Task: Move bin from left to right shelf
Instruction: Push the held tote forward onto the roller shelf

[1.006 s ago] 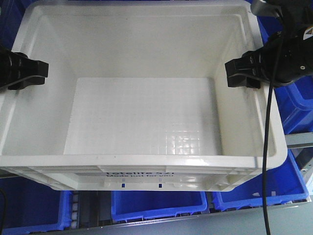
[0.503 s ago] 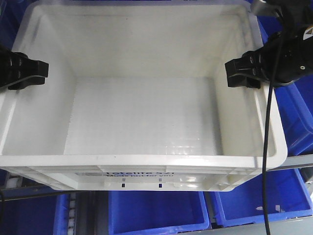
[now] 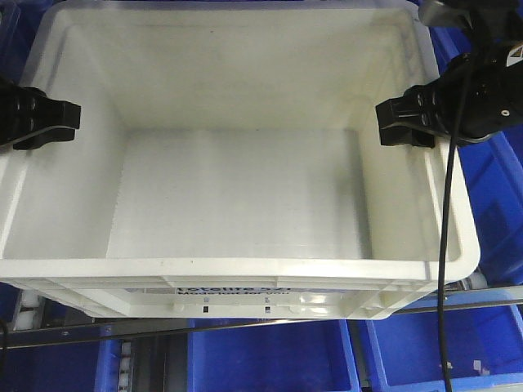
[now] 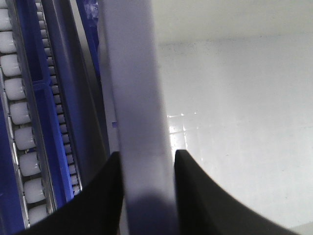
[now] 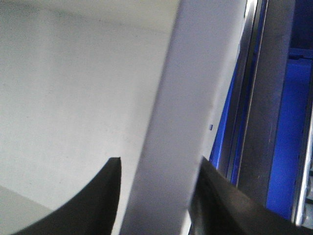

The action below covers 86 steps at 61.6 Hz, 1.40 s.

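Over the last second the bin (image 3: pixel 237 268) and both grippers hold the same place in the front view, while the blue bins (image 3: pixel 270 359) and the metal shelf rail (image 3: pixel 458 300) behind it slide down the frame. That suggests robot and bin are moving together relative to the shelf, so the carry is probably under way with the bin clear of its support, though its underside is hidden. It is not yet set down anywhere. The bin hangs empty between the arms, printed side nearest the camera. The left gripper (image 3: pixel 57 120) sits on the left rim and the right gripper (image 3: pixel 404 122) on the right rim. In the left wrist view the two black fingers (image 4: pixel 98 200) straddle the thick rim (image 4: pixel 139 112), set narrow and pressed against it, white rollers (image 4: pixel 19 112) passing outside. The right wrist view shows the same: fingers (image 5: pixel 95 200) closed onto the rim (image 5: pixel 186 112), one inside the wall, one outside.
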Motion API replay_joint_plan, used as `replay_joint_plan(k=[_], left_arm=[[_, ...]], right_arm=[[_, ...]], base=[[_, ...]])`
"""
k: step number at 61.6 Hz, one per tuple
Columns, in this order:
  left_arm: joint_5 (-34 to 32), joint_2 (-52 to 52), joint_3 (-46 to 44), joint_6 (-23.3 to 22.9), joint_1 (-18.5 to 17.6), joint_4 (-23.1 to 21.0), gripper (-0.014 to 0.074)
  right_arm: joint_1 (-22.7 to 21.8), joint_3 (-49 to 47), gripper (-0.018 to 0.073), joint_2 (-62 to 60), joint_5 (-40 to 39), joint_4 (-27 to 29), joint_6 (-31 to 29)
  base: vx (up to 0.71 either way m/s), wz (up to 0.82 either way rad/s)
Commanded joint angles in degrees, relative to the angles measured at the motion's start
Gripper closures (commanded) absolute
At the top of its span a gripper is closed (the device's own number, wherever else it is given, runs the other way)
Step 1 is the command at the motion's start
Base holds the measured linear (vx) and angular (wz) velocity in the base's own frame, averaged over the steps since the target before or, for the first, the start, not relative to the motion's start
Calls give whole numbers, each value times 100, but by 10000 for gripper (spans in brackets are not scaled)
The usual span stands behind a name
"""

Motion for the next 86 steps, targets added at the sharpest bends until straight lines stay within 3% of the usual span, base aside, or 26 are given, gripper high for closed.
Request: replay_joint_plan(k=[1,86], left_arm=[[-573,-245,-229,198,-38,-214,601],[-608,-240,-229,198,-38,-221,601]], right_arm=[[-10,-195,563,-208,-437,-8,-60],[-10,-195,563,-208,-695,-43,-65]], base=[[4,7],[0,1]])
